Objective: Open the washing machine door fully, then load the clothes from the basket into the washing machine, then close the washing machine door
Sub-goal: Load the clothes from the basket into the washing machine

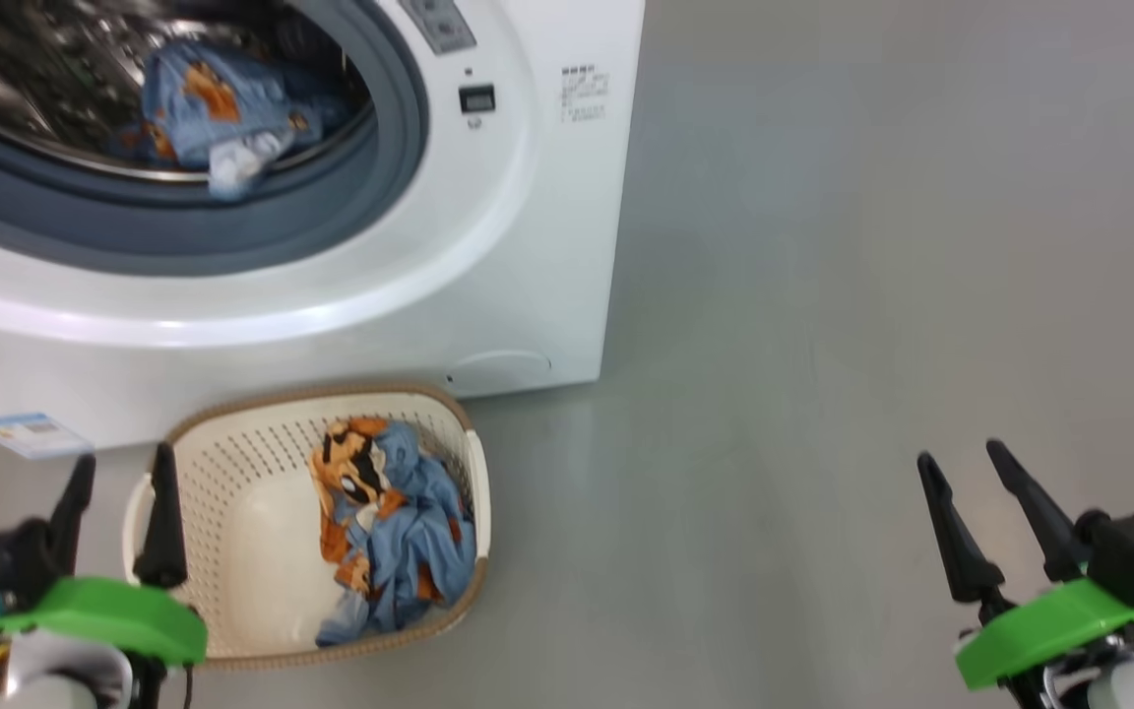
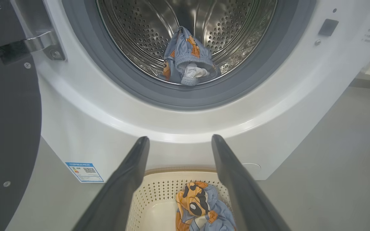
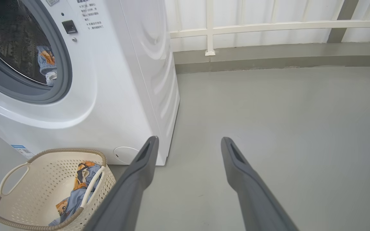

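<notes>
**Left gripper** (image 1: pixel 124 458): jaws spread wide and holding nothing, poised at the near-left side of the basket (image 1: pixel 311 396). In the left wrist view its fingers (image 2: pixel 127 179) frame the basket's far wall.

**Right gripper** (image 1: pixel 961 455): equally wide and empty, over bare floor (image 1: pixel 823 295), well to the right of the basket.

**Load:** one bundle of the clothes (image 1: pixel 390 522) lies against the basket's right wall. A further garment (image 2: pixel 186 54) rests at the front of the drum (image 2: pixel 133 29), just behind the gasket (image 2: pixel 108 77). The washing machine door (image 2: pixel 8 122) stands swung open at the left of the washing machine (image 1: pixel 528 246).

**Probable hazards:**
- An off-centre descent would set a fingertip on the perforated wall or rim and shove or tip the light basket.
- A shallow pinch could let loose fabric trail and snag on the gasket.
- The garment near the drum lip could be trapped when the door shuts.

**Pose:** both arms sit low and near, fingers pointing away toward the machine. The left is angled slightly down at the basket.
</notes>
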Available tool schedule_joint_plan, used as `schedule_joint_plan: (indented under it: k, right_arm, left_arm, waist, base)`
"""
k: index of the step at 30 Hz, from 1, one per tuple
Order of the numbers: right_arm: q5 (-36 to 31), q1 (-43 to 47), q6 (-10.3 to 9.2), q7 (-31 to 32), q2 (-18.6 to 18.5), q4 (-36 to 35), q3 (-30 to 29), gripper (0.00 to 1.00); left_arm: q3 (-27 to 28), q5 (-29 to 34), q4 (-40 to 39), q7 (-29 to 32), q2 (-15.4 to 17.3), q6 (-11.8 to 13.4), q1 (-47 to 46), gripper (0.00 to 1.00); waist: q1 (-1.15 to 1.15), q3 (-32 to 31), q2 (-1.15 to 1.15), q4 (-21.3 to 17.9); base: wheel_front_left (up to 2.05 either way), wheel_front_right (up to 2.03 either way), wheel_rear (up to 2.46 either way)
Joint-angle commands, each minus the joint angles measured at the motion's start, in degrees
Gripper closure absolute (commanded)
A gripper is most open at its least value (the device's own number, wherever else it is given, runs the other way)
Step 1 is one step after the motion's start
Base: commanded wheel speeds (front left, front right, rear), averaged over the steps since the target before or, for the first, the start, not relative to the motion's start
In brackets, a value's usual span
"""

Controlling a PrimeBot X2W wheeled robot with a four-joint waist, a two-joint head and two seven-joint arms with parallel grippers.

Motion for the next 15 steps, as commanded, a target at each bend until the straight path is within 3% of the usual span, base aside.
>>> schedule_joint_plan:
  k: [1,15]
  right_arm:
    - [0.45,1.99,0.09,-0.68,-1.43,-1.16,0.69,0.0]
    - [1.06,10.47,0.09,-0.68,-1.59,-1.72,-2.44,0.0]
  left_arm:
    - [2.28,1.07,-2.79,-0.21,1.18,-0.09,2.04,0.0]
    - [4.51,2.67,-11.13,-0.21,-0.6,-0.09,15.87,0.0]
  waist:
    - [0.0,-3.47,0.0,0.3]
    - [0.0,-10.57,0.0,0.32]
  base:
    - [0.0,0.0,0.0]
    - [0.0,0.0,0.0]
